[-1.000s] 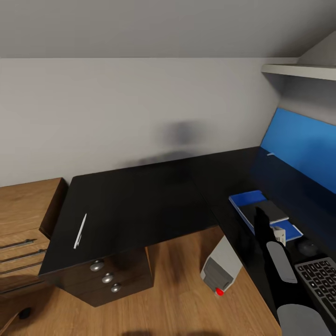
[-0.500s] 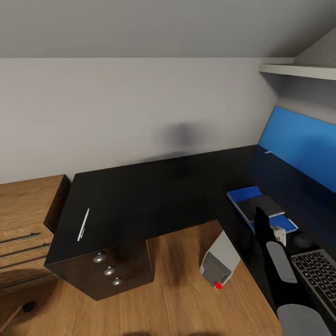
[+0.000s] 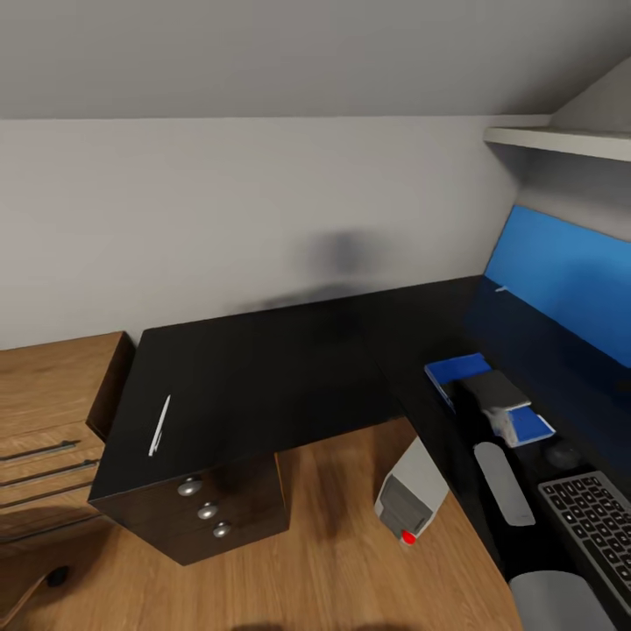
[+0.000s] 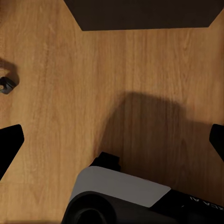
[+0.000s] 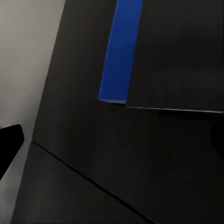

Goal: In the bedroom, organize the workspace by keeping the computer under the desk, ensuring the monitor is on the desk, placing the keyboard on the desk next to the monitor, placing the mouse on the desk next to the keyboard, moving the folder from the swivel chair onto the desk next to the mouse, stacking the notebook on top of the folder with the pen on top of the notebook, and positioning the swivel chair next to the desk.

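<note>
- Setting: bedroom corner, grey wall, wood floor (image 3: pixel 342 543); an L-shaped black tabletop (image 3: pixel 263 377) fills the middle and right of the head view, with a shelf (image 3: pixel 561 140) at upper right.
- Items at right of frame: blue monitor (image 3: pixel 570 280) upright; blue folder (image 3: pixel 464 372) flat on the tabletop, dark notebook (image 3: pixel 495 388) stacked on it; mouse (image 3: pixel 563 454) just below them; keyboard (image 3: pixel 596 517) at lower right.
- Computer (image 3: pixel 410 499): lower centre, on the floor beneath the tabletop edge, red light showing.
- Pen (image 3: pixel 159 425): white, lying alone at centre left on the tabletop's far wing above the drawers (image 3: pixel 206 510), well apart from the notebook.
- Change: a second ago the right arm stood upright in front of the folder; now it has shifted left in the frame, its pale link (image 3: pixel 501 480) at much the same tilt. The whole frame has slid slightly, so the head has moved.
- Judgement: folder and notebook look placed; the pen appears the outstanding piece of the stack.
- Right wrist view: close look at a folder strip with the notebook edge (image 5: pixel 177 70) over it; the right claw (image 5: pixel 112 140) has its tips at opposite frame edges, spread apart and holding nothing.
- Left wrist view: floor boards, a dark tabletop edge and the robot's own body (image 4: pixel 121 191); left claw (image 4: pixel 112 140) likewise spread wide, empty.
</note>
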